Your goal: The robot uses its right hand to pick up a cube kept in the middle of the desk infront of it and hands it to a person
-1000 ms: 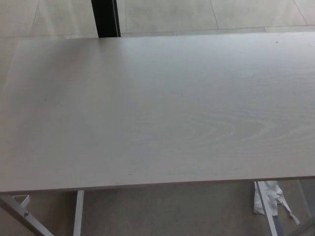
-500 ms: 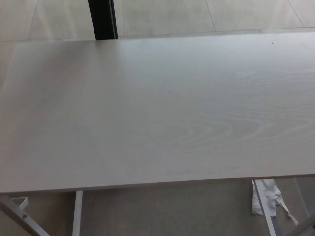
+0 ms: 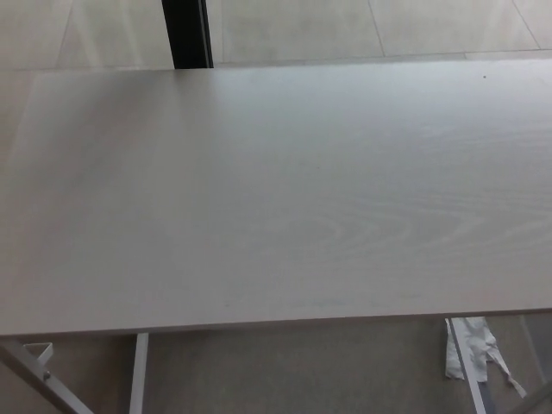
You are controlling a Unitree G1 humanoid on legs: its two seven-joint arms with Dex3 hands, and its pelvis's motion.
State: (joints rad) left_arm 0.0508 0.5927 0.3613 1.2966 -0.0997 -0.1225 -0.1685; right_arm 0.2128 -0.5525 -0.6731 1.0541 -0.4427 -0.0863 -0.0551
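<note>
The desk (image 3: 276,190) fills nearly the whole head view, a pale wood-grain surface whose near edge runs across the lower part of the picture and whose far edge lies close to the top. Compared with half a second ago, the entire picture has slid slightly right and down: the dark post (image 3: 186,33) beyond the far edge sits a little further right, and the near edge sits marginally lower. That is the camera shifting, not anything on the desk moving. Neither robot hand shows anywhere, so whether their fingers are spread or closed cannot be told. No cube is visible either; the middle of the surface, where the task places it, is bare, as are all edges and corners that the view covers. Below the near edge, the white metal desk legs (image 3: 138,371) show at the near left corner, and a crumpled scrap of white material (image 3: 473,345) hangs by the leg towards the near right. No person appears. Judging from this, the pick-up is not under way in view: either the cube has yet to be set down or it is already gone.
</note>
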